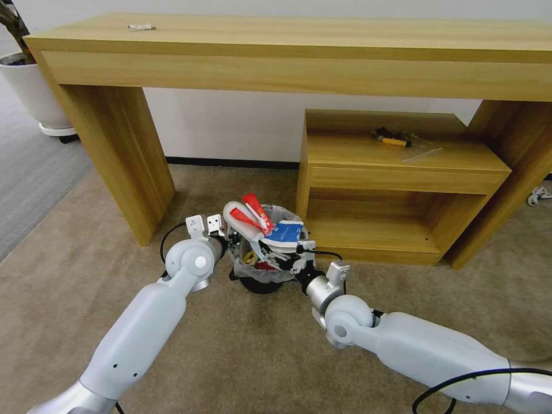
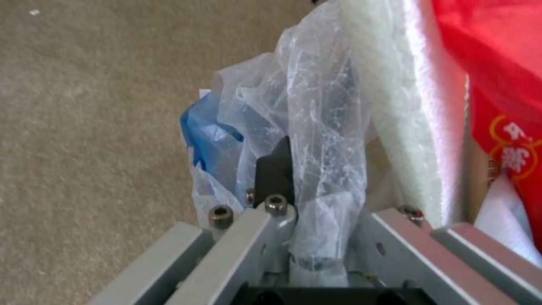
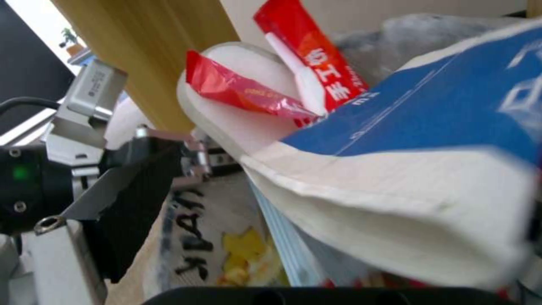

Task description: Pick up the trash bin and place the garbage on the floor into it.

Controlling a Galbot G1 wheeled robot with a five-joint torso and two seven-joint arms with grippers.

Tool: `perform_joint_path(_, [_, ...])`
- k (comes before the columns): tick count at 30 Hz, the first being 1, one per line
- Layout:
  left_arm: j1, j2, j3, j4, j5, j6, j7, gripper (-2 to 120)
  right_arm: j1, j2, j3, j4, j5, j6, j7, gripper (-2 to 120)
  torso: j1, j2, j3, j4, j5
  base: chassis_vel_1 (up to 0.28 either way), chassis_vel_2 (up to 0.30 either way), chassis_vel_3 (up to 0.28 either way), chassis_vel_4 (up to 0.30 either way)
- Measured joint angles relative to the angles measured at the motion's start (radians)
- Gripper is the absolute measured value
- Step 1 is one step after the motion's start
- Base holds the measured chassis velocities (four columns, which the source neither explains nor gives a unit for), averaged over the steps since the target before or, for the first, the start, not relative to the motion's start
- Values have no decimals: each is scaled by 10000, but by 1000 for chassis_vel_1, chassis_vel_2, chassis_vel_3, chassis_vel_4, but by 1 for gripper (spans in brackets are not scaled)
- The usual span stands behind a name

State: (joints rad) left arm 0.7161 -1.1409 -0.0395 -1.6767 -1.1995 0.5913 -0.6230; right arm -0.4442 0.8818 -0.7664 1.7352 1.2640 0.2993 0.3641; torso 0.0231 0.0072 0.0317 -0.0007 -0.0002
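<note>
The trash bin, black with a crinkled clear bag, stands low over the beige floor, packed with garbage: a white slipper, red wrappers, a blue-white carton and a yellow wrapper. My left gripper is shut on the bin's left rim; up close the bag is pinched beside a black finger pad. My right gripper is at the bin's right rim, open, its jaws spread around the carton, with a gap beside one black finger.
A low wooden shelf unit stands right behind the bin, under a long wooden desk whose leg is to the left. A white plant pot stands on grey carpet far left. A small white object lies at the far right.
</note>
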Motion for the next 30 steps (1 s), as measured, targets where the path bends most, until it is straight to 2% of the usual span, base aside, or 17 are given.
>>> perform_joint_path(12, [114,-180,244,-440,-135,7,-179,0,753,302,-356,-16,723,-211,231,100,0,0,-1,3,-1,0,0,0,0])
perform_joint_path(30, [-487,-279,263,611,-175,19,-133,0,740,630,-307,152,1080,-306,575,100,0,0,0,0,-1,0,0,0,0])
